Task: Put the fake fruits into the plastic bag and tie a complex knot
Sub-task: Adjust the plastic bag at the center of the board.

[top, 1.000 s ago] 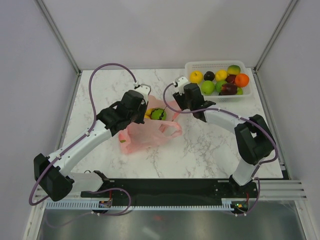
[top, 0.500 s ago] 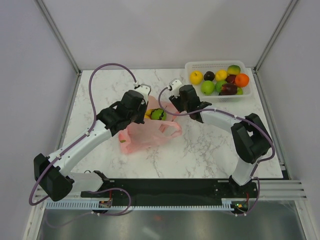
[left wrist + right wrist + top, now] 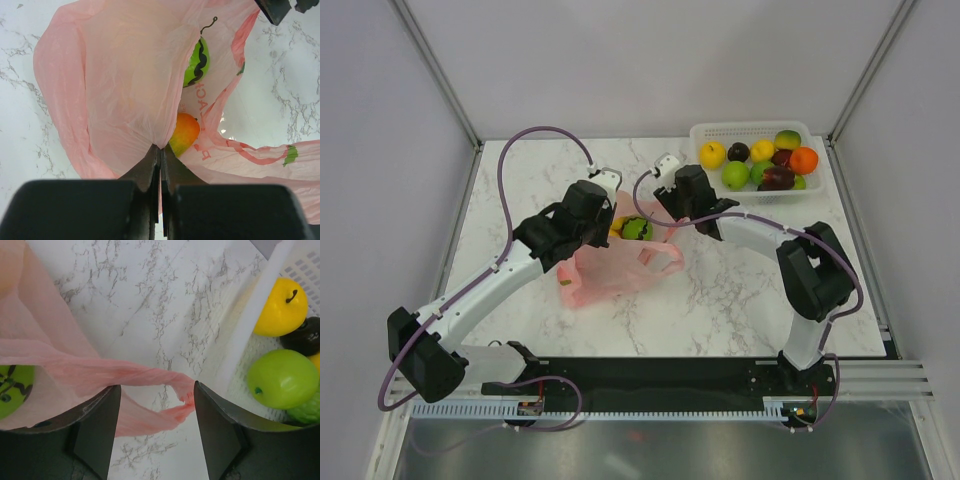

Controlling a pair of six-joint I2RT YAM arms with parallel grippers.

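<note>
Okay, the plastic bag [image 3: 615,265] lies mid-table, a green fruit [image 3: 196,65] and an orange fruit [image 3: 184,132] inside. My left gripper [image 3: 160,151] pinches its rim. My right gripper [image 3: 156,390] gapes, a handle loop [image 3: 167,382] between its fingers, beside the white basket [image 3: 750,127].

Marble table [image 3: 720,300]: pink bag [image 3: 605,275], white basket [image 3: 752,126].

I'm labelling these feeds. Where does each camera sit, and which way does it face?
Top external: above and behind the arm bases, facing down at the table; left arm, right arm, plastic bag and basket show.
Left wrist: on the left arm, facing down over the left end effector, shut on the bag.
Right wrist: on the right arm, facing past its open right end effector toward the basket.
Shared: both wrist views show the striped green fruit in the bag.
</note>
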